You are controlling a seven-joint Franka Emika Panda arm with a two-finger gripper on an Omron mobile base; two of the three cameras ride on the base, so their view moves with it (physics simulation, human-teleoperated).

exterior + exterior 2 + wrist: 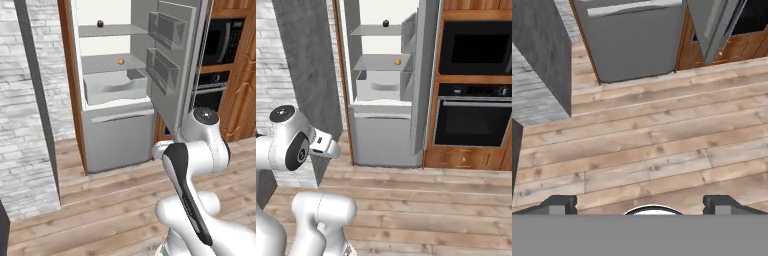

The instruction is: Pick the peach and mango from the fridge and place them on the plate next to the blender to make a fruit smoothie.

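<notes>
Left base view: the fridge (115,90) stands open ahead of my folded arm; a small yellow-orange fruit, probably the mango (121,61), sits on the second shelf, a dark lump (100,23) on the shelf above.

Right base view: same fruit (397,62), well beyond and above my hand.

Hand view: my gripper (639,205) is spread wide, empty, aimed at the wooden floor (647,145). Nothing picked yet; both fruits left.
</notes>
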